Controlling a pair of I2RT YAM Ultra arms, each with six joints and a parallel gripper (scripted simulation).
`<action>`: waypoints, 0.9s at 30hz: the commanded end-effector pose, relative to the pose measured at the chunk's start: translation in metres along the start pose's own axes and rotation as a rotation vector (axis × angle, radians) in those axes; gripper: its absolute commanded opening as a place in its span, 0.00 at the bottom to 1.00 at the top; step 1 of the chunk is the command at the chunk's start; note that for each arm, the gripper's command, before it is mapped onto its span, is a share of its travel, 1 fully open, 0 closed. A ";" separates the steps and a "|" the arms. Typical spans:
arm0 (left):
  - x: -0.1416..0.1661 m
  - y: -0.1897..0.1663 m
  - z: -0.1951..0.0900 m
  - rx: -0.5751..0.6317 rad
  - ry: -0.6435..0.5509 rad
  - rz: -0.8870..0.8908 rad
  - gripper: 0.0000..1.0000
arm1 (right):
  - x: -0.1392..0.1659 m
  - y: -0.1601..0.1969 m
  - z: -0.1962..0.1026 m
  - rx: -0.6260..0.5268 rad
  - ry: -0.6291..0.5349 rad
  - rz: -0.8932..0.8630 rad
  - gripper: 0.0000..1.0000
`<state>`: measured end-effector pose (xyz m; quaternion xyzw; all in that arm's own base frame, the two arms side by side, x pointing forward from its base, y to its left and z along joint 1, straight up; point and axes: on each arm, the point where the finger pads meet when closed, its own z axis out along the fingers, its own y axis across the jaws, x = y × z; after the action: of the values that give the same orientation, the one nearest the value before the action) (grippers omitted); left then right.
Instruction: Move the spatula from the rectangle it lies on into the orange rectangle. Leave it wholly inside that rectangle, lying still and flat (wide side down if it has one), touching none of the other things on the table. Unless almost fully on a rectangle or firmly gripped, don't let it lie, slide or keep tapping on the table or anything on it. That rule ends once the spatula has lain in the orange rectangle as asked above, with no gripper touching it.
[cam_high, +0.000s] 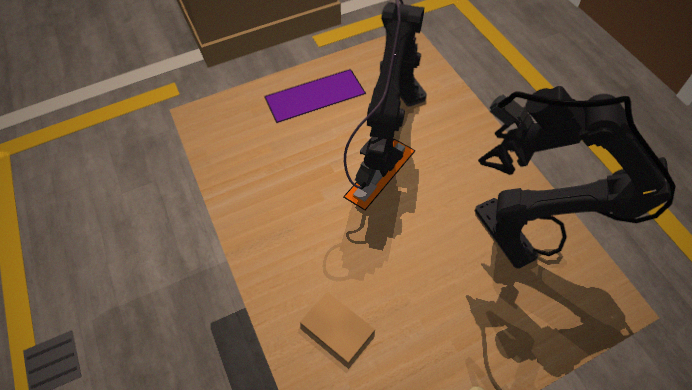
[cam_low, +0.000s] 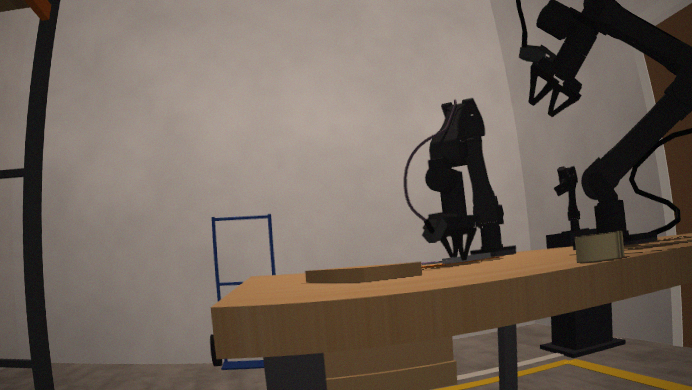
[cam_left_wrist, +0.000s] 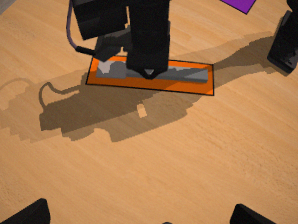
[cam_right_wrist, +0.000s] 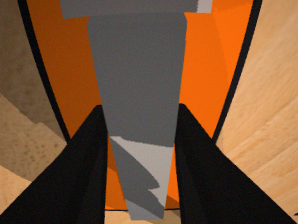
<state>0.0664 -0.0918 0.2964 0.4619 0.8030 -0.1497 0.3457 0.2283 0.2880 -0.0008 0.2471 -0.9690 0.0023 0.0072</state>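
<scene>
The grey spatula (cam_high: 367, 191) (cam_low: 481, 257) (cam_left_wrist: 187, 74) (cam_right_wrist: 140, 65) lies flat along the orange rectangle (cam_high: 384, 181) (cam_left_wrist: 200, 89) (cam_right_wrist: 215, 50). In the left wrist view both its ends are inside the outline; in the right wrist view its handle end overlaps the near border line. My right gripper (cam_low: 459, 257) (cam_left_wrist: 149, 72) (cam_right_wrist: 140, 114) is slightly open around the handle, with thin orange gaps between handle and fingers; its arm hides part of the spatula in the top view. My left gripper (cam_high: 489, 147) (cam_low: 542, 109) (cam_left_wrist: 142, 215) is wide open and empty, high above the table.
The purple rectangle (cam_high: 315, 96) (cam_left_wrist: 240, 4) is bare. A flat wooden block (cam_high: 337, 327) (cam_low: 363, 273) lies well away from the spatula. A pale green object (cam_low: 597, 247) stands near the table edge, below the left arm in the exterior view.
</scene>
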 end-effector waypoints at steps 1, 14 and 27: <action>-0.002 -0.001 -0.002 0.002 -0.003 -0.002 1.00 | -0.004 0.001 -0.002 -0.013 -0.024 0.003 0.31; -0.002 -0.001 -0.002 0.002 -0.003 -0.002 1.00 | -0.013 -0.001 -0.024 -0.012 -0.021 0.002 0.64; -0.002 -0.001 -0.002 0.002 -0.003 -0.002 1.00 | -0.012 0.001 -0.056 -0.015 -0.029 0.003 1.00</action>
<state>0.0664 -0.0918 0.2964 0.4619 0.8030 -0.1497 0.3457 0.2320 0.2867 0.0222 0.2457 -0.9691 0.0096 0.0172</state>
